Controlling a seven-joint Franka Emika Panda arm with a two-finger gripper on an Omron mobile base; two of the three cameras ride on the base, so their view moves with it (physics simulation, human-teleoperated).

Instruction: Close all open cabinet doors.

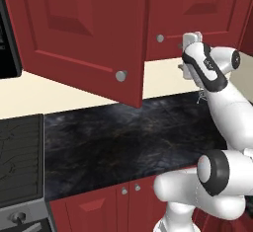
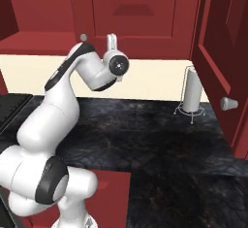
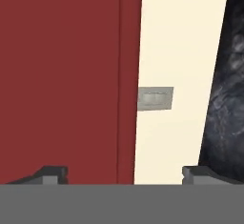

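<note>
One dark-red cabinet door (image 1: 84,33) stands swung open over the counter on the left, its silver knob (image 1: 121,75) at the lower corner. A second open cabinet door (image 2: 220,52) juts out on the right, knob (image 2: 227,104) facing me. Between them the back cabinet doors (image 2: 140,13) are flush, one with a knob (image 1: 160,38). My gripper (image 2: 112,39) points up at their lower edge, between the two open doors and touching neither. In the hand view its fingertips (image 3: 53,173) stand far apart, so the gripper (image 3: 125,173) is open with nothing in it.
A paper towel holder (image 2: 192,93) stands on the black counter (image 1: 128,142) by the cream wall, near the right open door. A wall outlet (image 3: 156,98) sits below the cabinets. The stove (image 1: 20,162) lies to the left, with the microwave (image 1: 7,38) above it.
</note>
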